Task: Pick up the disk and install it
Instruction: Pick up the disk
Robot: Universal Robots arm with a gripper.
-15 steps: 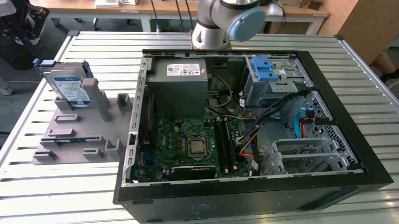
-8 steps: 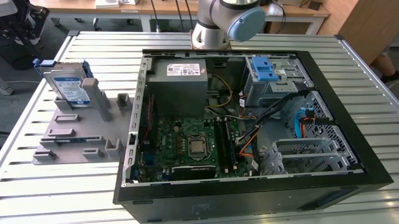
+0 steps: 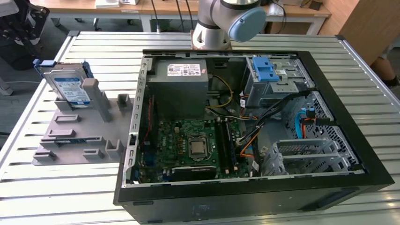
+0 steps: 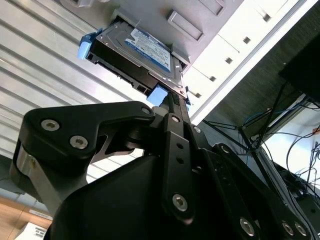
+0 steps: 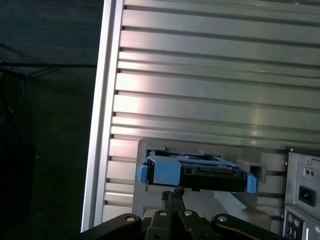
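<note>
The disk, a silver hard drive with a white-and-blue label in a blue carrier frame, stands on edge in a grey holder on the slatted table, at the exterior view's left. Both wrist views look past the black linkages at the disk sitting in that holder. My gripper points toward it from a distance, fingers drawn together with nothing between them. The arm's lower joints show behind the case at the back of the table.
An open black computer case lies on the table, with a motherboard, a grey power supply and a drive bay with a blue latch. The table's edge runs close beside the holder. The case's rear panel is near the holder.
</note>
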